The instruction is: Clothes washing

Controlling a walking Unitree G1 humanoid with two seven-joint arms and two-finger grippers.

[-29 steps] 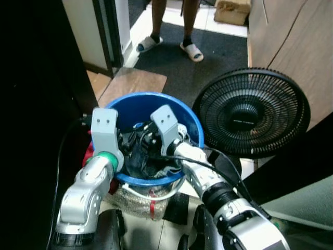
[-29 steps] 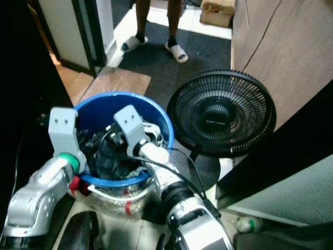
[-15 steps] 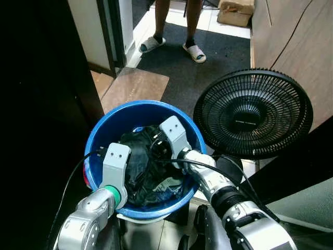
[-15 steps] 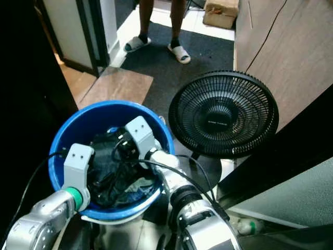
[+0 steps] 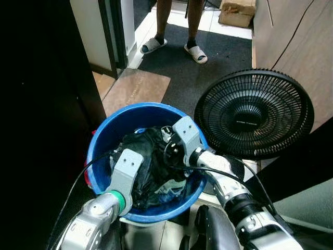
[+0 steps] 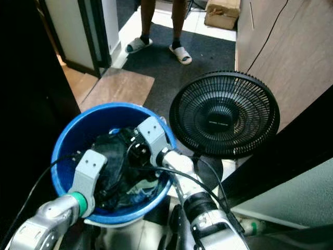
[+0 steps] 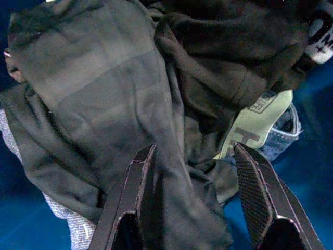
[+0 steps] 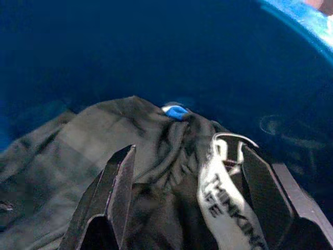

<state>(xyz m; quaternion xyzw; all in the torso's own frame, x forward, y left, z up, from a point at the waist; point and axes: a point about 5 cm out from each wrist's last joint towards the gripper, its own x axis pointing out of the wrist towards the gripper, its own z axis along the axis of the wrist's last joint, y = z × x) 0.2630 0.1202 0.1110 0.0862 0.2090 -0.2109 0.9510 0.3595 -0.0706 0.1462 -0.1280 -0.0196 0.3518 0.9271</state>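
You have both arms reaching into the blue plastic basin [image 5: 106,136], which sits just in front of the robot. It holds a heap of dark clothes [image 5: 147,161], mostly black and dark grey fabric, with a bit of denim and a pale printed label [image 7: 255,125] showing at one edge.

Your left gripper [image 7: 195,200] is down on the near side of the heap. Its 2 fingers [image 7: 132,192] are spread wide, with the dark garment bunched up between them and pressing against the fingers; you cannot tell from the pictures that the cloth is pinched.

Your right gripper [image 8: 190,195] comes in from the right rim of the basin and hangs over the far side of the pile. Its fingers [image 8: 117,190] are also spread wide, with a fold of dark fabric and a white strap with black lettering [image 8: 221,192] lying between them. A small blue tag [image 8: 175,111] shows on the cloth just ahead, and the basin's blue wall rises behind it.

A black floor fan [image 5: 253,113] lies tilted just to the right of the basin, near its rim. Farther off, on the dark mat [image 5: 218,62], a person's legs in white slippers [image 5: 196,52] stand facing you. A cardboard box [image 5: 237,11] sits on the floor beside them.
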